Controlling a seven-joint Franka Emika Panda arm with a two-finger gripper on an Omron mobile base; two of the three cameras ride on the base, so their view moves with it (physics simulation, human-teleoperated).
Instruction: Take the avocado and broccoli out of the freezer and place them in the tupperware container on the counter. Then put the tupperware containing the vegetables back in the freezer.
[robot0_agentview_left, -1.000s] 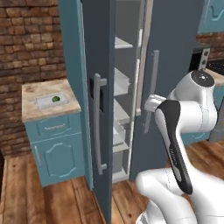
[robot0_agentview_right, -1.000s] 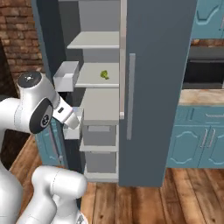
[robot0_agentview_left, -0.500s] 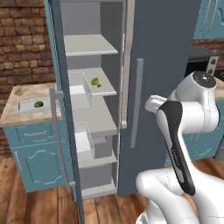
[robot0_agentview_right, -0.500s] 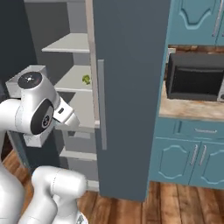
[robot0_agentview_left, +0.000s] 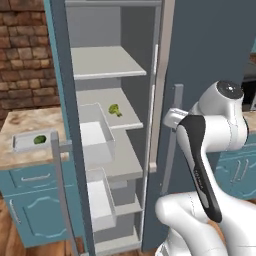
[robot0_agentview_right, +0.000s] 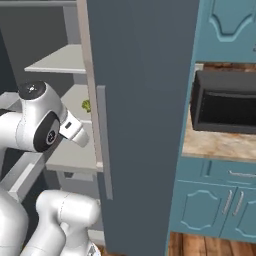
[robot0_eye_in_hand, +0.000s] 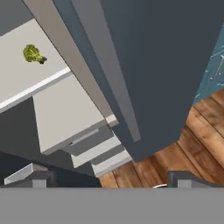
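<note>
A simulated kitchen robot stands before the tall dark slate-grey freezer (robot0_agentview_left: 200, 75), its door open. The small dark green avocado (robot0_agentview_left: 39, 139) already lies in the shallow pale grey translucent tupperware container (robot0_agentview_left: 22, 143) on the beige marbled desk (robot0_agentview_left: 20, 122). The lumpy yellow-green broccoli floret (robot0_agentview_left: 114, 109) sits on a light grey freezer shelf (robot0_agentview_left: 100, 107), well apart from the empty claw (robot0_eye_in_hand: 109, 181), whose fingers stand wide. Left, by this reading: fetching the broccoli and returning the filled container.
</note>
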